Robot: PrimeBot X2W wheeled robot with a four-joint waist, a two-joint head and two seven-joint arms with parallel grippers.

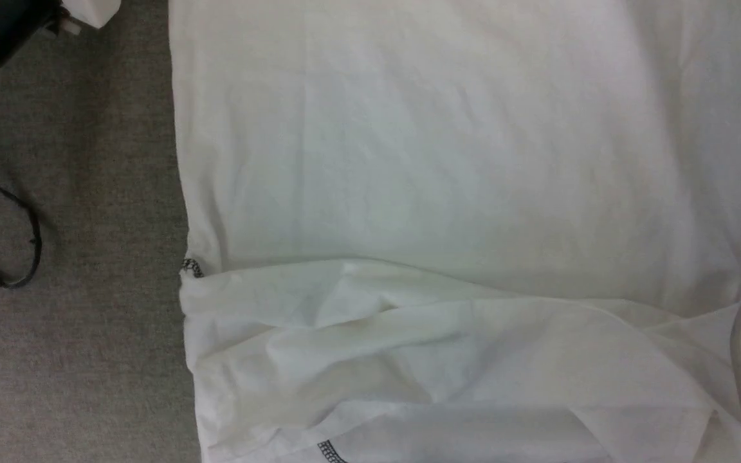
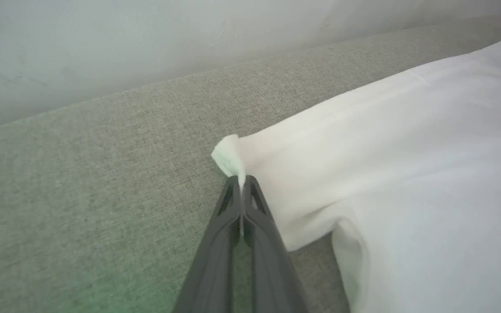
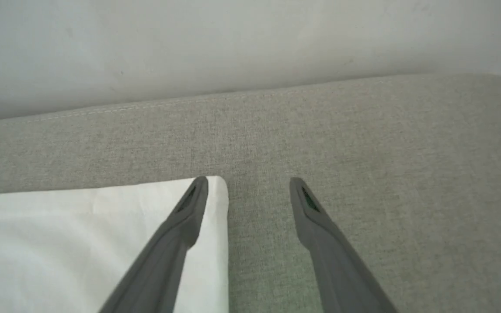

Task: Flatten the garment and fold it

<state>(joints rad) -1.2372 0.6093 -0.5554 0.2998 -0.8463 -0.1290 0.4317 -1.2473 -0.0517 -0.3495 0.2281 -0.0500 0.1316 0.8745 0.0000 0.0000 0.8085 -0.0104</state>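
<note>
The left gripper (image 2: 242, 184) has its two dark fingers pressed together on a corner of the garment (image 2: 407, 174). A thin edge of white cloth is caught between them and a small tuft pokes out just beyond the tips. From that pinch the T-shirt spreads away to the right of the fingers in the left wrist view, with one fold dropping beside them.

The right gripper (image 3: 248, 184) has its fingers spread wide and nothing between them. In its wrist view the left finger lies over another corner of the garment (image 3: 81, 243) and the right finger over bare fabric. It cannot be told whether either tip touches down.

Under both grippers lies the surface (image 3: 363, 152), a grey woven, upholstery-like cloth. A line of stitching (image 3: 146, 106) runs along its far edge ahead of the right fingertips, and the edge rounds off toward the upper right. Beyond that edge stands a pale, plain wall (image 3: 233, 43), which also rises past the left gripper's tips (image 2: 146, 43).

In the head view the garment (image 1: 441, 161) lies mostly flat, with a rumpled fold across its near part and two short bits of dark zigzag stitching (image 1: 192, 267). The grey surface (image 1: 74, 360) shows bare along its left side, where a thin black cable loop (image 1: 17, 251) hangs.
</note>
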